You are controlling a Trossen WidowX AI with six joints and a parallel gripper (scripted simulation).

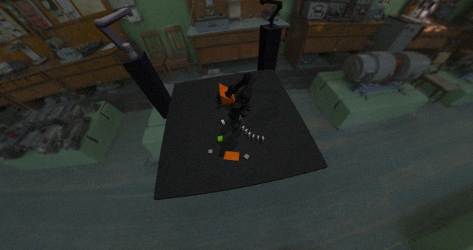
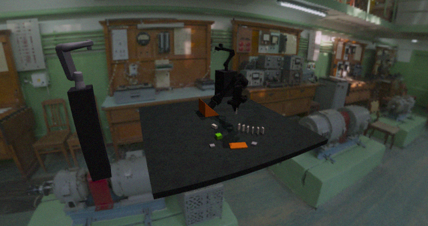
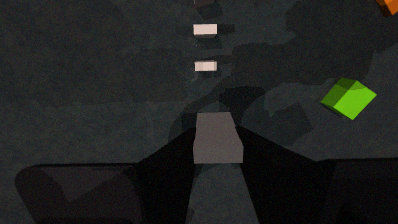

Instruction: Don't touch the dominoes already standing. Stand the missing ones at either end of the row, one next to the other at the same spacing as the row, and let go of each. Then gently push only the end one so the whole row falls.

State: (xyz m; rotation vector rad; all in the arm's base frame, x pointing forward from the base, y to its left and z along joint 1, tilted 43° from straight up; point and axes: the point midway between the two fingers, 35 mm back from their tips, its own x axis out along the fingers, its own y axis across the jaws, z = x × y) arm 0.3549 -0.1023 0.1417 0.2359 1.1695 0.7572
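Note:
My gripper (image 1: 236, 123) (image 2: 236, 108) (image 3: 215, 133) is shut on a pale domino (image 2: 236, 111) (image 3: 215, 127), held upright above the table. In the wrist view it is just short of the near end of the row, roughly in line with it. Several white dominoes stand in a gently curved row; the one nearest the gripper (image 1: 243, 127) (image 2: 239, 126) (image 3: 205, 66) and the one after it (image 1: 246, 131) (image 2: 243, 128) (image 3: 205, 29) show in all three views. At the far end stands another domino (image 1: 263, 138) (image 2: 263, 130). A small white piece (image 1: 222, 122) (image 2: 214, 126) lies left of the row.
A green cube (image 1: 220, 138) (image 2: 218, 136) (image 3: 355, 100) sits left of the row. An orange wedge (image 1: 224, 95) (image 2: 206, 109) stands near the arm's base. An orange plate (image 1: 231, 156) (image 2: 238, 145) lies between two pale flat squares (image 1: 210, 151) (image 1: 247, 156) (image 2: 212, 146) (image 2: 254, 143) toward the front.

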